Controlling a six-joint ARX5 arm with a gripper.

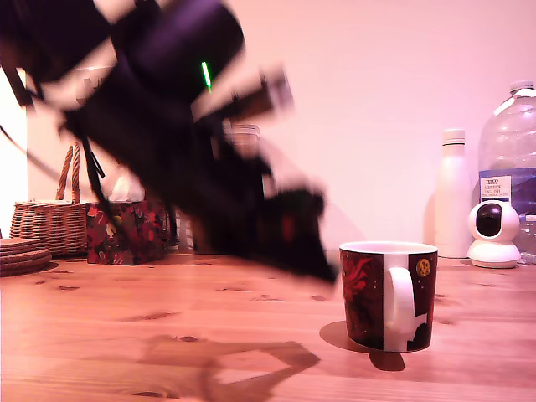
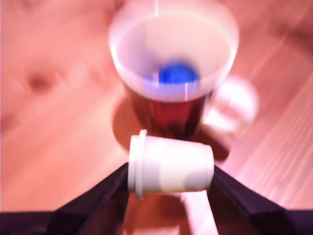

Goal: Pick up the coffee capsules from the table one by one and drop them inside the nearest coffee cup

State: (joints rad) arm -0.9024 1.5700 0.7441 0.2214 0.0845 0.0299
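Pine boards with dark knots make up the counter, backed by a plain pale wall. Above it the arm hangs blurred in the exterior view, its pincer clenched on a pale capsule that lies sideways between the two dark fingers, rimmed end against one, narrow end against the other. Clear of the wood, the capsule sits just short of the mug, which stands directly ahead of the pincer. That dark mug with red artwork, white handle and small gold emblem rests upright on the counter, on the pincer's exterior-view right and lower than the arm. Its white inside holds something blue at the bottom, too blurred to identify. Beyond the pincer, along the wall, stand a wicker basket, a patterned tissue box and a stack of round coasters to the exterior view's left. A white bottle, a small white camera and a large clear water bottle occupy the far exterior-view right, well apart from the pincer.
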